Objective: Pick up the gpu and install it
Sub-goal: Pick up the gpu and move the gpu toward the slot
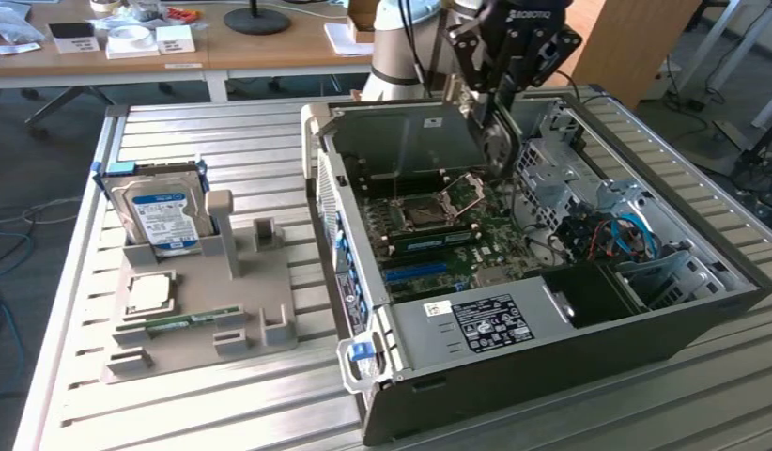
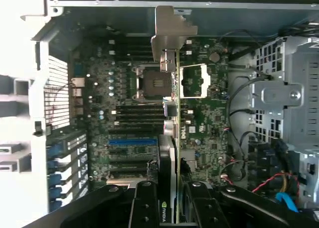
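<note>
Slatted metal table point(image 1: 210, 395), open computer case point(image 1: 687, 315). Gripper point(image 2: 169, 205) clamped on gpu point(image 2: 169, 158), held edge-on above motherboard point(image 2: 124, 113). Install step in hand; seating likely needs card edge aligned over blue slot point(image 2: 132, 142).

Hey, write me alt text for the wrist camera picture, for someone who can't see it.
The gripper holds the gpu edge-on, metal bracket at the far end, above the green motherboard inside an open computer case. An open CPU socket shows on the board, with a drive cage and cables beside it.
</note>
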Tool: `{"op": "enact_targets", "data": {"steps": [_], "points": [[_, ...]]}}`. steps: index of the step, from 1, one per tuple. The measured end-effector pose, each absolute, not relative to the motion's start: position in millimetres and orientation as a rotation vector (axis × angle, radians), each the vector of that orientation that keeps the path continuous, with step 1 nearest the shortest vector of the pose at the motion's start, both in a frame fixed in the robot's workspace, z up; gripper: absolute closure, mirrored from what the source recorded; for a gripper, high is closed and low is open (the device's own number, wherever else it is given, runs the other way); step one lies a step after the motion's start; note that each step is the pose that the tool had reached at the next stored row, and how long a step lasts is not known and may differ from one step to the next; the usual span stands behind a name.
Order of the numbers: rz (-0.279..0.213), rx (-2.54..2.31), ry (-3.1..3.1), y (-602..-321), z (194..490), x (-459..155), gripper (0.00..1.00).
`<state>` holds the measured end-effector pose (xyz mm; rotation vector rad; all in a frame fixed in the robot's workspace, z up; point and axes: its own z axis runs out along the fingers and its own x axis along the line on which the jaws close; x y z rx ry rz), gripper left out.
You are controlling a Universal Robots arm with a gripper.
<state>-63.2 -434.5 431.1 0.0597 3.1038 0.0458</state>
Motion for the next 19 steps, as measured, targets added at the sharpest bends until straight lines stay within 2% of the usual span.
{"op": "enact_targets", "data": {"steps": [19], "points": [[0.046,0.059,3.104,-435,431,5,0.73]]}}
